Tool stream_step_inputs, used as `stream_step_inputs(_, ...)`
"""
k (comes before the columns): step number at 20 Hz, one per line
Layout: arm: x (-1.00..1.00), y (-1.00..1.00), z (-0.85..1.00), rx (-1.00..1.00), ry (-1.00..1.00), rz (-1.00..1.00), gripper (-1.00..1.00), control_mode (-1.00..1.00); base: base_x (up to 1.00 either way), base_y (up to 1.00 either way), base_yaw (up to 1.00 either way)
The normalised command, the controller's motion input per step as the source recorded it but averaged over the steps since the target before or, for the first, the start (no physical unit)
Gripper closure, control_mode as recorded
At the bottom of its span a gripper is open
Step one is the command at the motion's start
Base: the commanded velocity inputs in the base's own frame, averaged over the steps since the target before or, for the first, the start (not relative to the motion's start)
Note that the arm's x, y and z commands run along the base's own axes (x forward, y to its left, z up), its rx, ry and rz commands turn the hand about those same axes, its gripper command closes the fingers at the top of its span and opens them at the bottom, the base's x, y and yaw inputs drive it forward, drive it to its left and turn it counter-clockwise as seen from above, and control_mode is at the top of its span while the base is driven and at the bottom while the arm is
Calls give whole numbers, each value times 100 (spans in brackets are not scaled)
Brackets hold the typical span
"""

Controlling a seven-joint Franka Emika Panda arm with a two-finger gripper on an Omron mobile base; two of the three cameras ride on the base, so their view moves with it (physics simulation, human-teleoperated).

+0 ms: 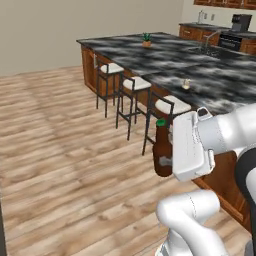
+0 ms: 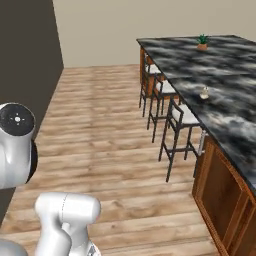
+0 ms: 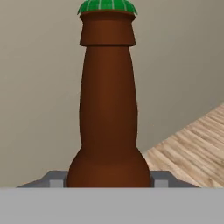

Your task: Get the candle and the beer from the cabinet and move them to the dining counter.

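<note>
Tool [image 3: 109, 181] clamped on the upright beer [image 3: 108, 100], its neck rising between the fingers.

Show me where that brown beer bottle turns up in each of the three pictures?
Left base view: the beer stands upright at centre right, held beside the white hand, in front of the stools.
Right base view: I cannot find it in this picture.
Hand view: it rises up the middle, green cap on top, clamped between the fingers.
Shared landmark: the small potted plant on the dining counter.
</note>
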Motion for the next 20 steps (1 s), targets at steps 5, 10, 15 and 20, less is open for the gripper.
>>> stream_step_inputs(5,0,0,0,0,0,0,100,100,76,47,-47)
stream_step_inputs(10,0,0,0,0,0,0,100,100,86,67,-47)
stream_step_inputs(15,0,0,0,0,0,0,100,100,86,68,-48)
stream_step_inputs(20,0,0,0,0,0,0,100,100,84,71,-47)
